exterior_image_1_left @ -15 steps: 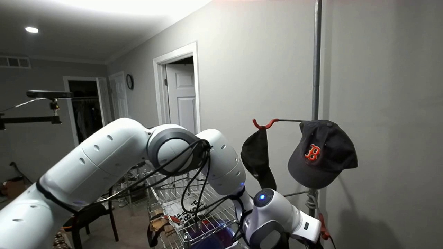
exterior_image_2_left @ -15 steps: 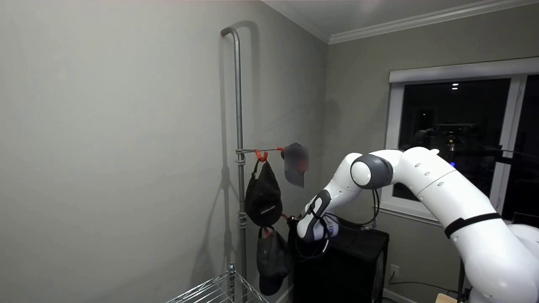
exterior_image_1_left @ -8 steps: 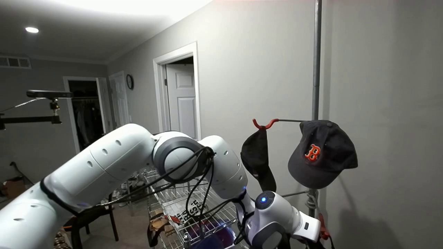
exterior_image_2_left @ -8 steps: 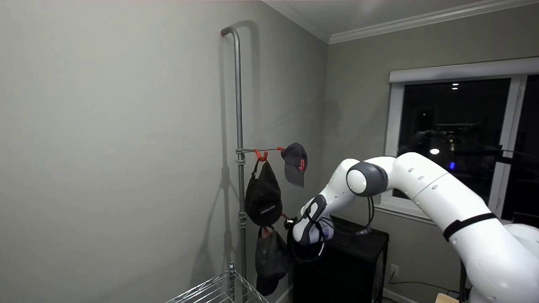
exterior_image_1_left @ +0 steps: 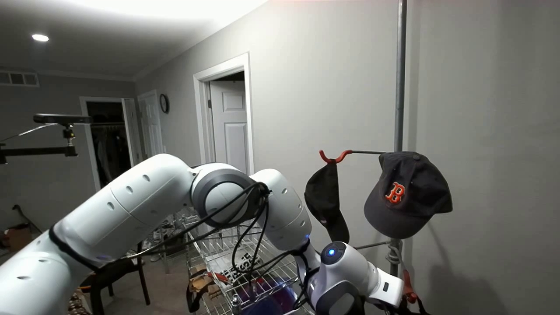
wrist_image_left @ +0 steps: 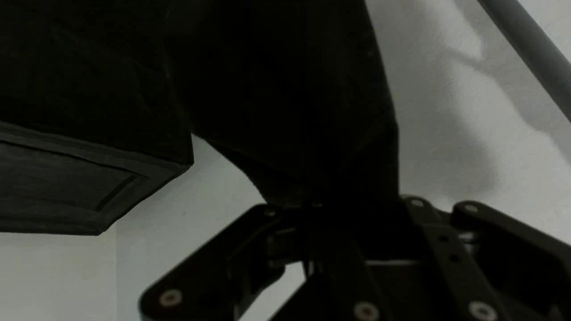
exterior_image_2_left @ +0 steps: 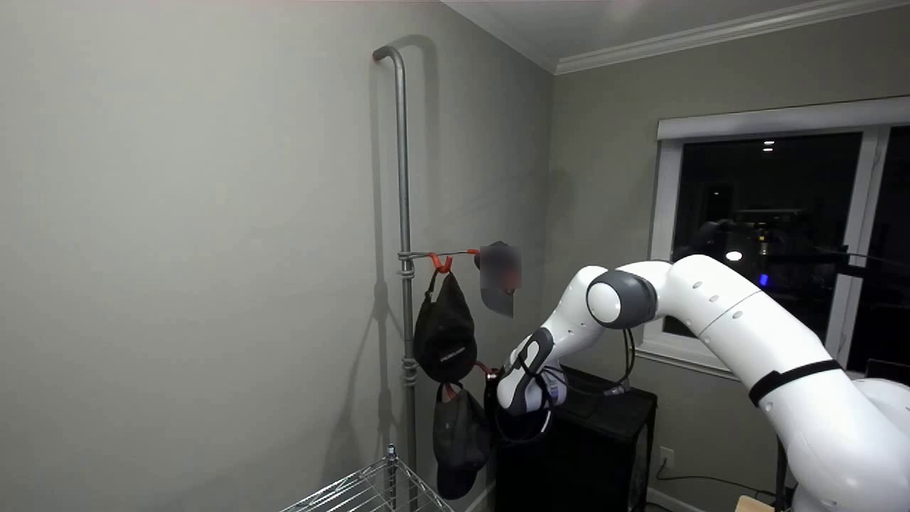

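Black cloth [wrist_image_left: 285,89] reaches in among the fingers of the gripper [wrist_image_left: 350,205]; whether they clench it is too dark to tell. Any shallow pinch could let it slip, and the red hook [exterior_image_1_left: 409,286] close by could snag it. A lower dark cap [exterior_image_2_left: 461,441] hangs near and might be knocked; the pole [exterior_image_1_left: 400,87], 2 upper caps [exterior_image_1_left: 420,205] and a black cabinet [exterior_image_2_left: 590,462] hem in the space
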Controlling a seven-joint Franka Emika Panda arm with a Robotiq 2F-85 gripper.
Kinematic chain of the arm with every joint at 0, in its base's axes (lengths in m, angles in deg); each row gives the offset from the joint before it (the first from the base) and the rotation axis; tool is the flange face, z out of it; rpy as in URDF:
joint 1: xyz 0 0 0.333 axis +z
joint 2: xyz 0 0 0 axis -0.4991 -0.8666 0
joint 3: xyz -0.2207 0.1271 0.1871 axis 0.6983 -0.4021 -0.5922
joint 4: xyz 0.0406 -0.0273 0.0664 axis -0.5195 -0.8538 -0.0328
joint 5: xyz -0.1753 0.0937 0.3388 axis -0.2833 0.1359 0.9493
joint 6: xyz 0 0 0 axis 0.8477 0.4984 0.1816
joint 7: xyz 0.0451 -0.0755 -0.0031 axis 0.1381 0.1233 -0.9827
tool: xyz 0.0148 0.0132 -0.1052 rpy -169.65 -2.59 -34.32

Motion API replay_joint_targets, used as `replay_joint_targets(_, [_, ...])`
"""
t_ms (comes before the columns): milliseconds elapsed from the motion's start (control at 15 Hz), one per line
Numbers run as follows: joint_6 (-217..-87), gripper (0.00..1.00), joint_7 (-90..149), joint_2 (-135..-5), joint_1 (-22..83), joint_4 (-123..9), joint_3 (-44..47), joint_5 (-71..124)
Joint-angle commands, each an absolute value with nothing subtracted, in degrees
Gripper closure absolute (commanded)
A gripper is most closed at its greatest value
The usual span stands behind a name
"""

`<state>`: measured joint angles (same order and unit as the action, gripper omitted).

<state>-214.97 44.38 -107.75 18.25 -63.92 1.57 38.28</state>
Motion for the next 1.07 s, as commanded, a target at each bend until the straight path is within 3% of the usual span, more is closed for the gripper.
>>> replay_joint_targets(0, [-215.5, 0.99, 41.22, -100.99, 17.41, -72.31, 0.3, 39.41])
replay_joint_targets(333, [-215.39, 0.99, 40.04, -92.32, 18.53, -80.4, 1.95, 39.73])
replay_joint_targets(1000, [-215.37, 0.99, 40.36, -80.37, 32.01, -89.17, 18.86, 42.21])
